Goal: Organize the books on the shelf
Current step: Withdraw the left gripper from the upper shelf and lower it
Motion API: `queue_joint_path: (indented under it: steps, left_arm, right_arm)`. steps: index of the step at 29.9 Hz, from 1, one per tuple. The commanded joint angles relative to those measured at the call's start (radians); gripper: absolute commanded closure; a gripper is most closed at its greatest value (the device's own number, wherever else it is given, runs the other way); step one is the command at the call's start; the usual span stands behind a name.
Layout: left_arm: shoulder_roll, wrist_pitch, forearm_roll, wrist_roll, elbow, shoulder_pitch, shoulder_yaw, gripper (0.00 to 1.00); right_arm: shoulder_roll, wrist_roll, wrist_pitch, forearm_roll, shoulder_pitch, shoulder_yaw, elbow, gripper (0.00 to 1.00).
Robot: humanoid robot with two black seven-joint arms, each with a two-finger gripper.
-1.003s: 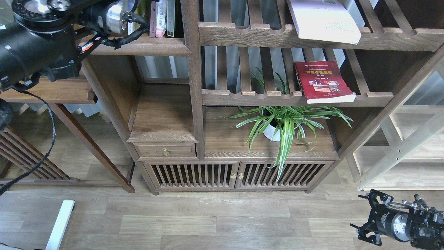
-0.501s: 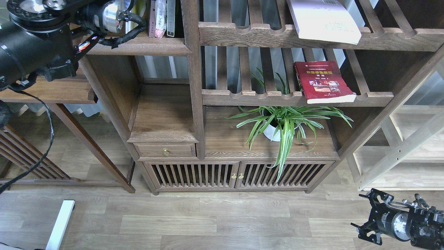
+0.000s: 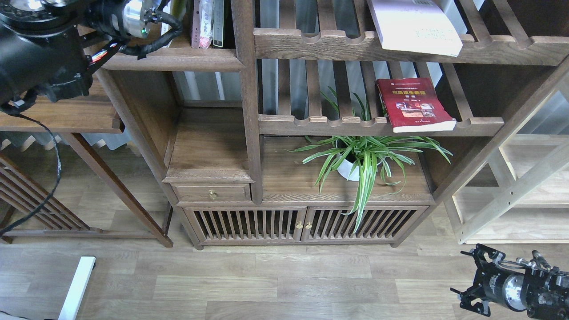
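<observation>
The red book with a yellow title lies flat on the lower slatted rack at the right. The white, pale pink book lies on the upper slatted rack, overhanging its front rail. A sliver of the yellow-green book stands on the solid dark-brown shelf at the top left, beside other upright books. My left gripper is at the top edge, right by that book; its fingers are cut off and dark. My right gripper hangs low at the bottom right over the floor, empty, fingers apart.
A potted spider plant stands on the cabinet top below the red book. A post divides the shelf bay from the racks. A side table is under my left arm. A pale bare-wood unit stands at the right.
My left arm has drawn left and slightly up, its wrist pulling back along the shelf's front. My right gripper has sunk slightly. The books have not moved.
</observation>
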State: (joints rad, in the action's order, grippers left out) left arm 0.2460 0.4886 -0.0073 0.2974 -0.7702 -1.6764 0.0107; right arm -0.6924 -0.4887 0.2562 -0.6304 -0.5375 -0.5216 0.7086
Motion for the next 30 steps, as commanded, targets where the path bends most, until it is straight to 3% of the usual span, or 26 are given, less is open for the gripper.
queue_joint_path:
  steps: [1, 17, 30]
  left_arm:
    - [0.021, 0.000, 0.000, 0.002, -0.034, 0.000, 0.000, 0.20]
    - [0.073, 0.000, -0.006, 0.009, -0.158, -0.009, 0.005, 0.20]
    - [0.188, 0.000, -0.008, 0.014, -0.299, -0.009, 0.014, 0.19]
  right_arm:
    - [-0.001, 0.000, 0.000, 0.000, 0.001, 0.000, -0.001, 0.00]
    - [-0.002, 0.000, 0.000, 0.000, 0.001, 0.000, -0.003, 0.00]
    - [0.002, 0.000, 0.001, 0.003, 0.001, 0.000, -0.003, 0.00]
